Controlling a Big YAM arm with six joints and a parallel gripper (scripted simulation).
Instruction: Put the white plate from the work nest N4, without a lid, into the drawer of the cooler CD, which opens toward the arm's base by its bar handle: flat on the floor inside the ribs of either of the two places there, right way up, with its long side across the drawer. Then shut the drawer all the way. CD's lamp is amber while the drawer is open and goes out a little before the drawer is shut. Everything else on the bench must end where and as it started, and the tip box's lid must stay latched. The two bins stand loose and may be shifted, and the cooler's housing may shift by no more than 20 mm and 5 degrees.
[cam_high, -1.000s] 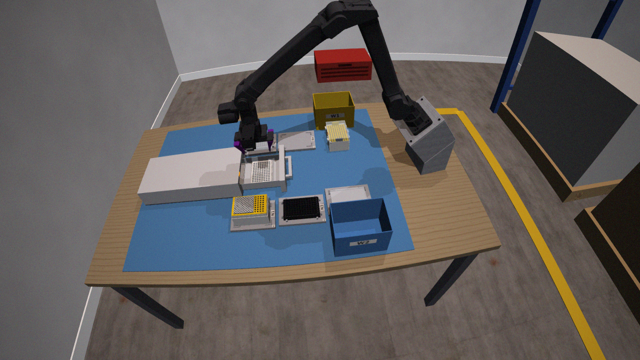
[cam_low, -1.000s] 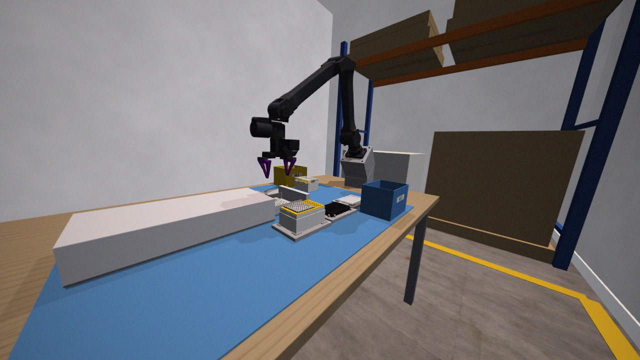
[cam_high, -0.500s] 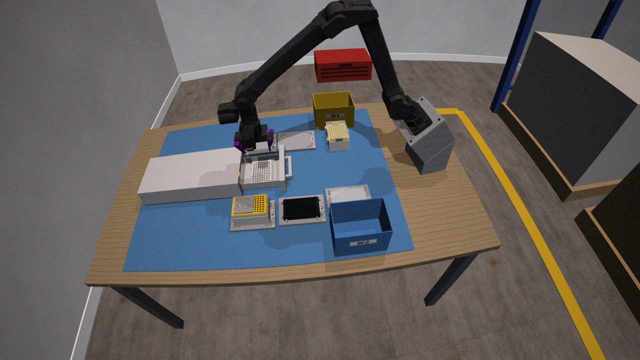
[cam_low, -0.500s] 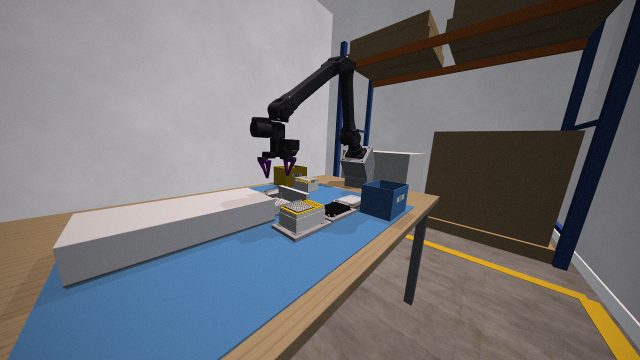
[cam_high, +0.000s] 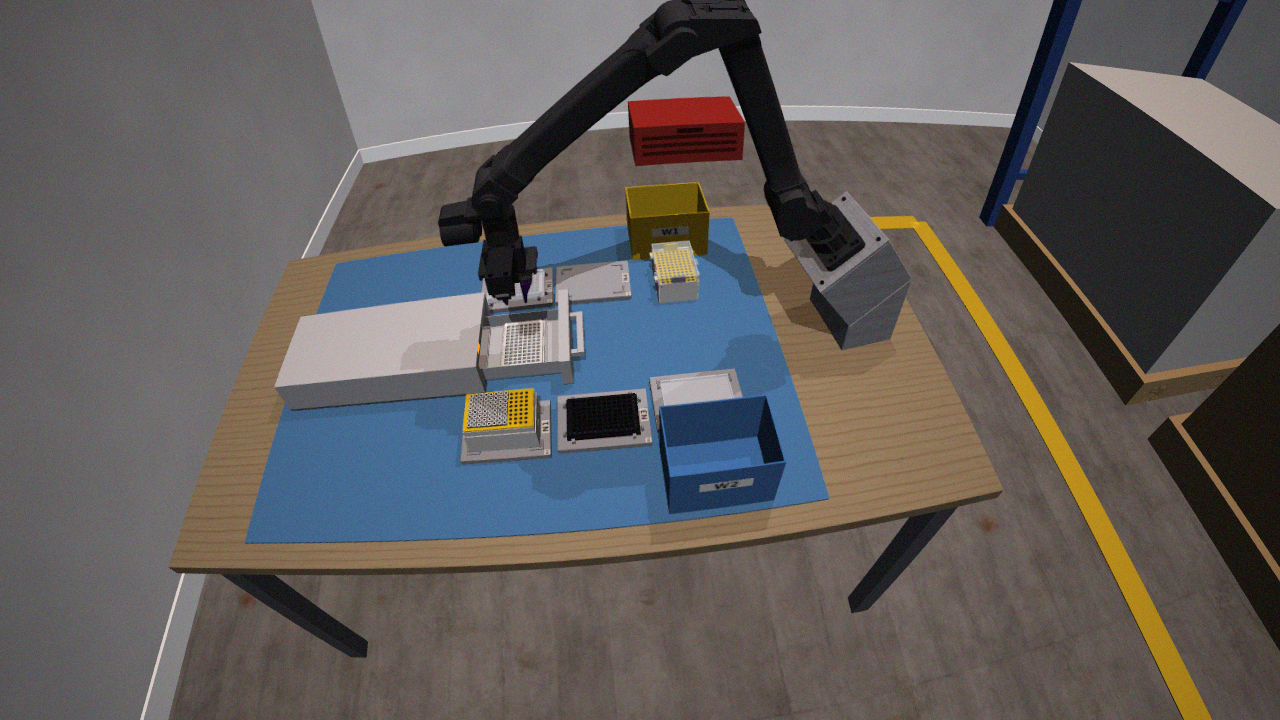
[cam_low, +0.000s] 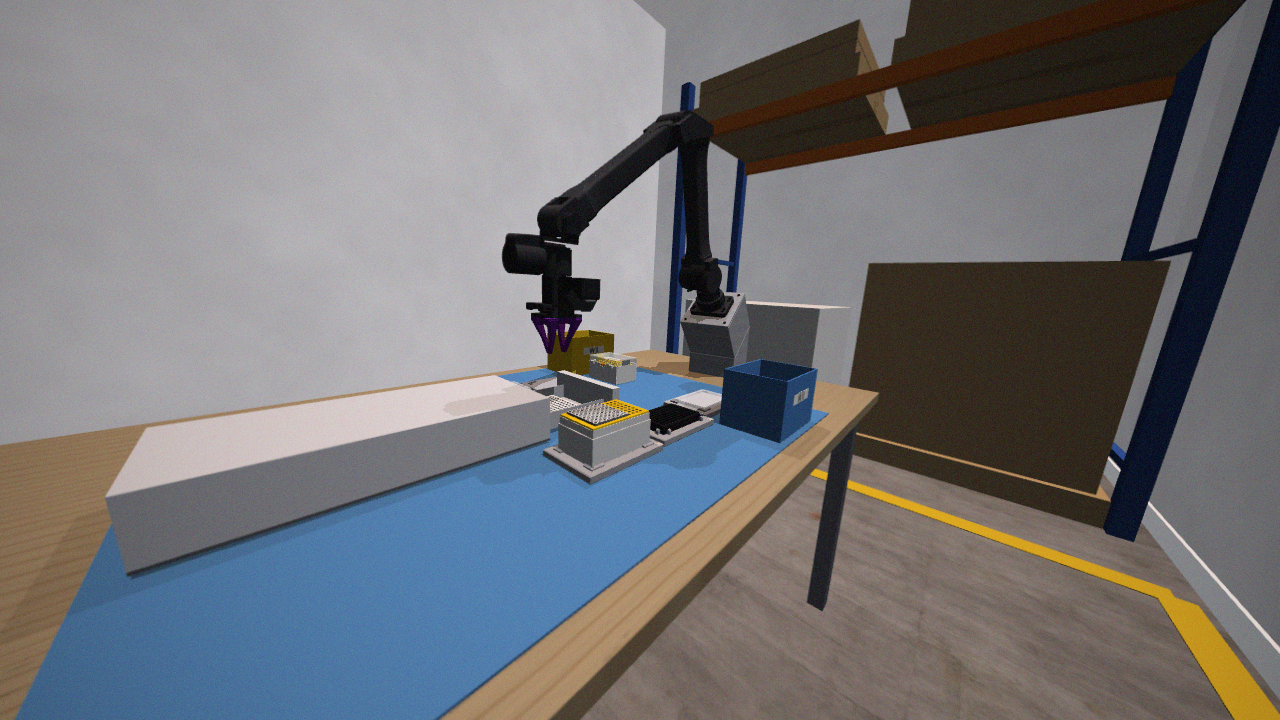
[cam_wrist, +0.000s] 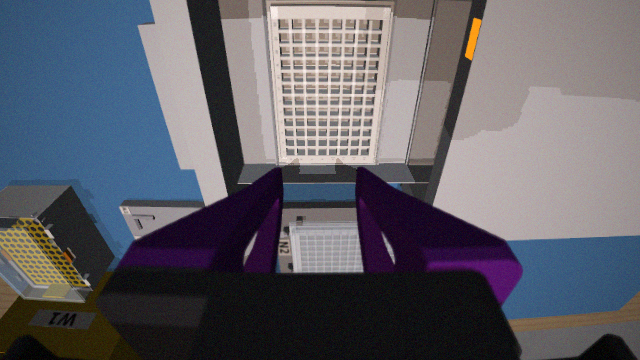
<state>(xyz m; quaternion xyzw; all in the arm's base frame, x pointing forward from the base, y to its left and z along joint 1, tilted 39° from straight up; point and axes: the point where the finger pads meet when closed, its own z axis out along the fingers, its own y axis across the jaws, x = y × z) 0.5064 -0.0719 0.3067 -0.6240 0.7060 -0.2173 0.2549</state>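
The cooler CD is a long grey housing, and its drawer stands pulled out toward the arm's base. The white plate lies flat in the drawer without a lid, its wells up and its long side across the drawer. It also shows in the wrist view. The amber lamp is lit. My gripper hangs in the air above the far side of the drawer. Its purple fingers are drawn close together with nothing between them. The bar handle is on the drawer's right end.
An empty grey nest lies behind the drawer, beside nest N2 with a white plate. The tip box and yellow bin W1 stand at the back. A yellow tip rack, black plate, lidded plate and blue bin W2 are in front.
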